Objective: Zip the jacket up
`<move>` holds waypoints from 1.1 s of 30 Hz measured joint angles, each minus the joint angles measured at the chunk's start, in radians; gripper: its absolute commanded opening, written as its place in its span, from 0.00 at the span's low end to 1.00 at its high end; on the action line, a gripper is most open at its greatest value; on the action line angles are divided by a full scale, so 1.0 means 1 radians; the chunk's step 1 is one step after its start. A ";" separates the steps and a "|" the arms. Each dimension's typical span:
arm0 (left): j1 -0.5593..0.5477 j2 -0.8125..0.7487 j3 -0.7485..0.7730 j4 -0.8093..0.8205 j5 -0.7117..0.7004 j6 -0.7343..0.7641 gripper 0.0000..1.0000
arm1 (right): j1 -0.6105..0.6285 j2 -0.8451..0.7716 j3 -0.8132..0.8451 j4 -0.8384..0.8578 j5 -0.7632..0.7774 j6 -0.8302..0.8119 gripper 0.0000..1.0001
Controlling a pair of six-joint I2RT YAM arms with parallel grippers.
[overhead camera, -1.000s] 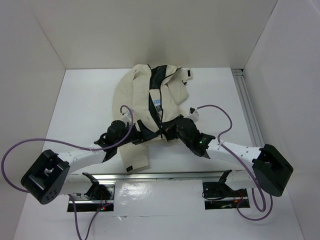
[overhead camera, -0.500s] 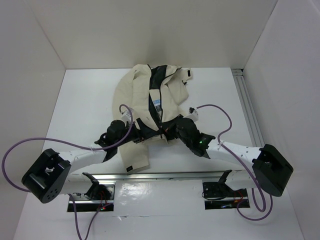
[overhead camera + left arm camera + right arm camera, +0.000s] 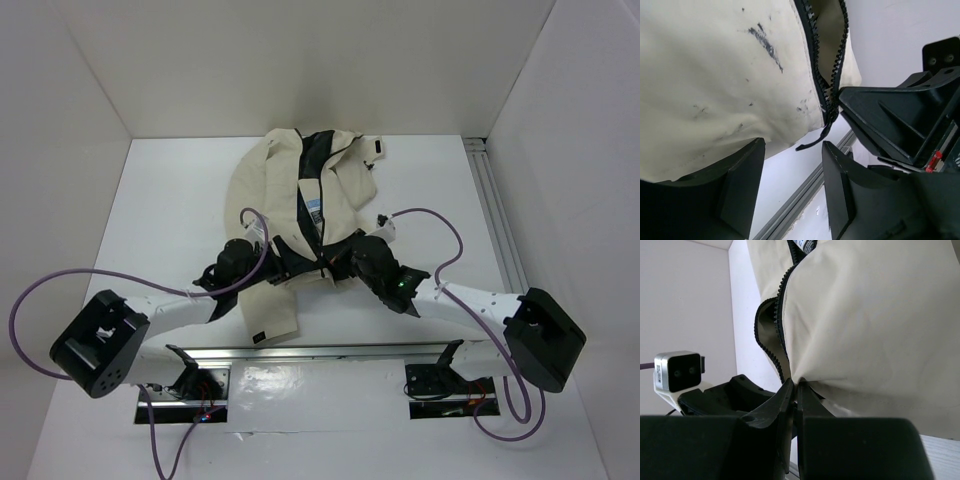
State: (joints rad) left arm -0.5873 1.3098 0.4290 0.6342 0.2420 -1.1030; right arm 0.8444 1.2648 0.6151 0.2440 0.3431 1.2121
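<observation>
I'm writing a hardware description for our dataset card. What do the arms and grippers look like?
The left arm and right arm have white shells and black joint housings. A purple cable loops along each. The left gripper and right gripper are matte black with flat, angular fingers. A green light glows near the right wrist; a white camera box sits on the left.

Cream jacket (image 3: 270, 180), spread front-up on the table (image 3: 170, 200), collar toward the far wall. Open at the neck, showing black lining and a white-blue label (image 3: 314, 211); small black tab (image 3: 377, 146) at the far right. Raised and bunched at the middle of the near hem. Dark zipper (image 3: 841, 50) undone: two toothed rows parted above, converging at the hem, with a black tape end (image 3: 812, 142) dangling below. Smudged dark on the pale cloth beside the teeth.
</observation>
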 measured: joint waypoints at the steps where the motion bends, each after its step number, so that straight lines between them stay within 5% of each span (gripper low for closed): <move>1: 0.000 0.003 0.003 0.003 -0.001 0.000 0.64 | 0.000 0.002 0.000 0.000 -0.002 -0.001 0.00; 9: 0.000 0.011 0.035 0.002 -0.024 0.000 0.59 | 0.000 0.003 0.000 0.002 -0.007 -0.001 0.00; 13: 0.000 0.011 0.039 0.002 -0.031 0.002 0.42 | 0.000 0.003 0.000 0.002 -0.006 -0.001 0.00; 21: 0.000 0.011 0.039 0.003 -0.033 -0.001 0.25 | 0.000 0.003 0.000 0.002 -0.007 -0.001 0.00; 25: 0.000 0.007 0.040 0.002 -0.033 -0.002 0.00 | 0.000 0.006 0.000 0.004 -0.009 -0.001 0.00; 33: 0.000 0.004 0.089 -0.089 -0.032 0.031 0.00 | -0.003 0.013 0.000 0.021 -0.010 -0.011 0.00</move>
State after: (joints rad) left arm -0.5869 1.3140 0.5182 0.5453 0.2096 -1.0718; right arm 0.8417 1.2781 0.6151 0.2653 0.3332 1.2015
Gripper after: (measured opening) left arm 0.031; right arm 0.091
